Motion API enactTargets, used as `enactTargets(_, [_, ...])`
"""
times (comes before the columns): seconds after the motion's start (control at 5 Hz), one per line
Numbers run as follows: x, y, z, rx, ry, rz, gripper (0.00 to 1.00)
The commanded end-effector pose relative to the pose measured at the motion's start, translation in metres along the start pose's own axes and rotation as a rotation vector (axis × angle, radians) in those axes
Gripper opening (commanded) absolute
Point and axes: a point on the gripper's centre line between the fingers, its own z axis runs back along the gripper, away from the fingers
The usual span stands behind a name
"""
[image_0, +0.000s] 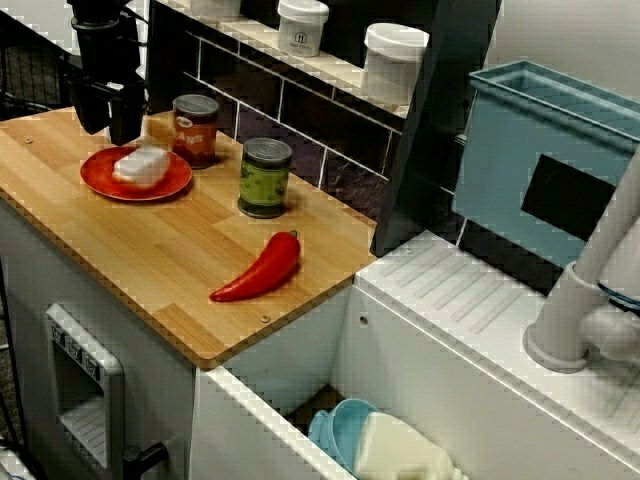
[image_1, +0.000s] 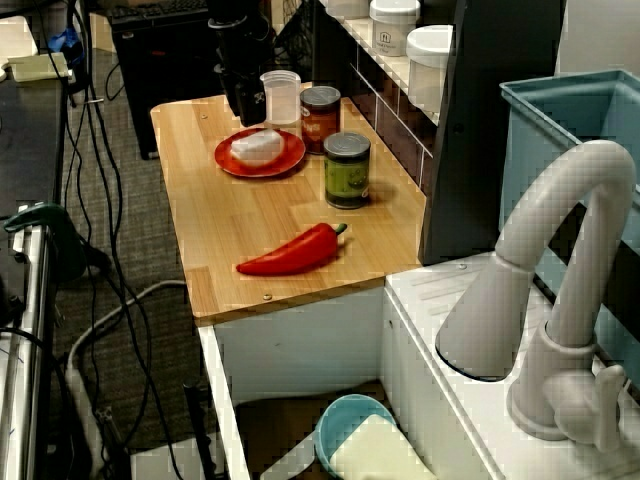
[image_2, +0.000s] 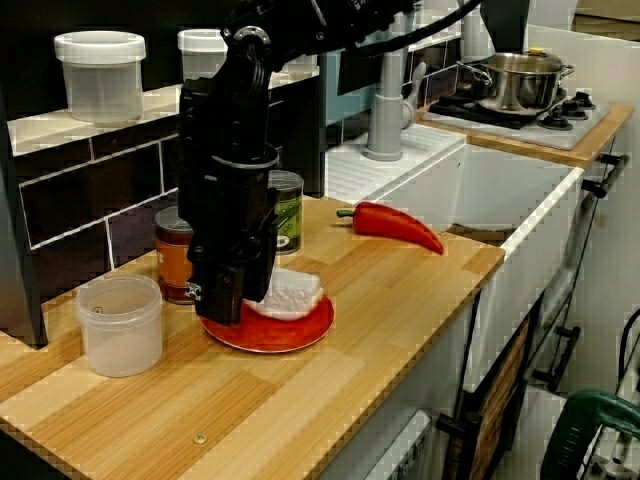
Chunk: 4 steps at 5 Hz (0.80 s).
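My black gripper (image_0: 110, 118) hangs low over the far edge of a red plate (image_0: 105, 185), its fingers slightly apart and holding nothing. A white lump (image_0: 140, 165) lies on the plate, right beside the fingers. In the view from the tap end, the gripper (image_1: 247, 102) stands between the plate (image_1: 235, 165) and a clear plastic cup (image_1: 280, 97). In the side view, the gripper (image_2: 232, 295) comes down at the plate's (image_2: 290, 335) left rim and touches or nearly touches the white lump (image_2: 290, 293).
A red-labelled can (image_0: 195, 130) and a green-labelled can (image_0: 265, 177) stand behind the plate by the tiled wall. A red pepper (image_0: 258, 272) lies near the counter's sink end. The sink holds a blue bowl (image_0: 340, 430). White jars (image_0: 393, 62) sit on the shelf.
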Motion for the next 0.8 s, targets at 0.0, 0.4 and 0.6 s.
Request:
enactTargets(0.0, [0.005, 0.011, 0.010, 0.038, -0.034, -0.002, 0.00])
enactTargets(0.4, [0.006, 0.010, -0.002, 0.055, -0.039, -0.001, 0.00])
enactTargets(0.6, [0.005, 0.006, -0.006, 0.052, -0.026, 0.000, 0.00])
